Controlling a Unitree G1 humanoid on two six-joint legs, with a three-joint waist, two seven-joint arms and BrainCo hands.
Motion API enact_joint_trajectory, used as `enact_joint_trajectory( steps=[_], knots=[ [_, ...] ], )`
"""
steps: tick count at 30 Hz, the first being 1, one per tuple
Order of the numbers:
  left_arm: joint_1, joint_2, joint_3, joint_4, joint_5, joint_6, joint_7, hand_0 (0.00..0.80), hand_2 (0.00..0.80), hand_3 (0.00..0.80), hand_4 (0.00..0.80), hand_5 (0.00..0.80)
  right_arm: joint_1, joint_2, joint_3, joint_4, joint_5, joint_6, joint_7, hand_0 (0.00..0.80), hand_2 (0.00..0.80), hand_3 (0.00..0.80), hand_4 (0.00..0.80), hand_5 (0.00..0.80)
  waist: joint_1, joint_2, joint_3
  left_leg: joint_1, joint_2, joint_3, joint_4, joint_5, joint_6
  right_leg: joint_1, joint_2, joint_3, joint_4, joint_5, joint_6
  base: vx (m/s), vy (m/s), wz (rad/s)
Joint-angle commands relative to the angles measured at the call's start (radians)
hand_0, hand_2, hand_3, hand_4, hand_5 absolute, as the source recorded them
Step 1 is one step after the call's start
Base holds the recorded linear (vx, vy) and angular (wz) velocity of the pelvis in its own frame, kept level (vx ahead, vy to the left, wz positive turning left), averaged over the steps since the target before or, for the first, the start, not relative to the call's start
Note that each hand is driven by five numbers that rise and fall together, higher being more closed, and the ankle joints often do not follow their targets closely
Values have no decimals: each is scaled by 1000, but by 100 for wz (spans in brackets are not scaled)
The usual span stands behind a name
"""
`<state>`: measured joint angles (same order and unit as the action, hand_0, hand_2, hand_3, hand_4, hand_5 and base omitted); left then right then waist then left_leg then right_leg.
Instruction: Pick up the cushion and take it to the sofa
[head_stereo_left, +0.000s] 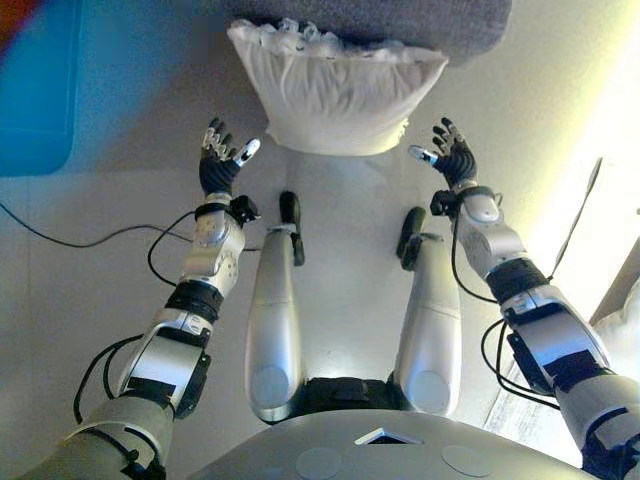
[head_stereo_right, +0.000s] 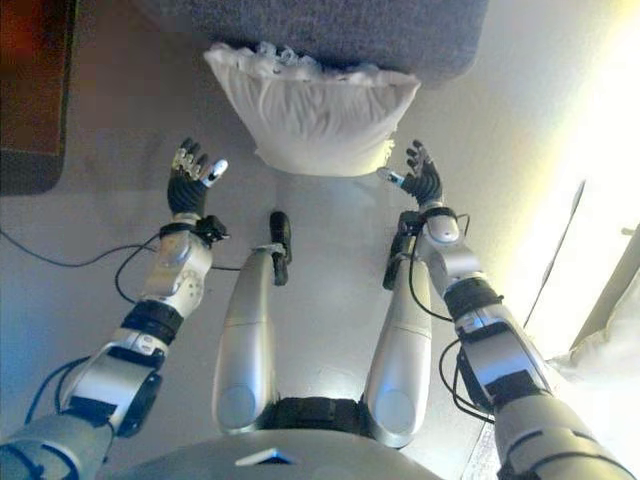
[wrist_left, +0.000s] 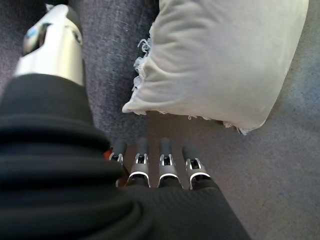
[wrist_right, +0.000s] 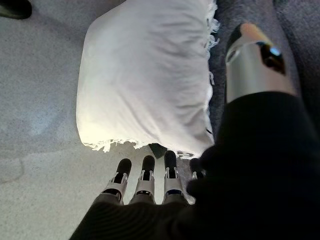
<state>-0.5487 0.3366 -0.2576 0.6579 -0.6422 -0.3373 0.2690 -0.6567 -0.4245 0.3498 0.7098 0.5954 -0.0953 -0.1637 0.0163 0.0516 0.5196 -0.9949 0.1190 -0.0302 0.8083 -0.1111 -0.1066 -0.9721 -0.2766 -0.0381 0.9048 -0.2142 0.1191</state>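
As both arms reach forward over the floor (head_stereo_left: 90, 210), a white cushion (head_stereo_left: 335, 95) with a fringed edge lies between the two hands, its far edge resting against the foot of a grey sofa (head_stereo_left: 440, 25). The left hand (head_stereo_left: 222, 160) hovers just beside the cushion's left corner, its fingers relaxed and spread, holding nothing. The right hand (head_stereo_left: 450, 155) mirrors it just beside the right corner, palm turned inward, likewise wide and empty. Neither hand touches the cloth; in both wrist views the fingertips stop short of the cushion's near edge.

The cushion's long axis runs from left to right across the robot's front, parallel to the sofa's edge. Its fringed seam faces the sofa, and its narrower, plump side points back toward the robot.

The likely trouble is in the squeeze. The cushion looks soft and loosely filled, so hands closing on the corners alone may pinch only cloth and let the middle sag or slip free when lifted. Uneven contact, one hand arriving ahead of the other, would probably push the cushion sideways or further against the sofa rather than trap it. A blue mat (head_stereo_left: 35, 90) lies well apart at the far left and seems no obstacle.
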Motion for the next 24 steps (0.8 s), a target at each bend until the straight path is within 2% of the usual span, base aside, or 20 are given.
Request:
enact_joint_trajectory(
  steps=[1,6,14,18,24],
  knots=[
    [-46,33,-6,3,48,-44,18,0,0,0,0,0,-15,-22,-3,-53,39,-2,-24,0,0,0,0,0,1,4,0,-77,26,9,26,-6,8,-63,-11,43,4,97,-1,40,64,6],
    [-74,61,3,20,9,-32,-35,0,0,0,0,0,-44,-36,-6,-47,77,23,-14,0,0,0,0,0,-8,6,0,-183,21,12,176,-55,23,-180,-7,63,141,69,-13,72,71,1],
    [-172,109,-1,79,-95,31,-105,0,0,0,0,0,-138,-72,8,30,102,44,45,0,0,0,0,0,-29,21,0,-267,30,25,314,-88,29,-272,-1,104,250,46,-25,114,75,0],
    [-241,131,-7,131,-145,66,-136,0,0,0,0,0,-207,-88,16,87,119,55,58,0,0,0,0,0,-37,25,-1,-291,39,34,364,-100,33,-295,0,117,286,35,-29,98,64,-5],
    [-327,127,-28,157,-201,41,-175,0,0,0,0,0,-292,-86,43,123,111,40,65,0,0,0,0,0,-44,34,0,-292,49,50,385,-127,34,-299,-3,124,299,17,-32,56,40,-3]
  ],
)
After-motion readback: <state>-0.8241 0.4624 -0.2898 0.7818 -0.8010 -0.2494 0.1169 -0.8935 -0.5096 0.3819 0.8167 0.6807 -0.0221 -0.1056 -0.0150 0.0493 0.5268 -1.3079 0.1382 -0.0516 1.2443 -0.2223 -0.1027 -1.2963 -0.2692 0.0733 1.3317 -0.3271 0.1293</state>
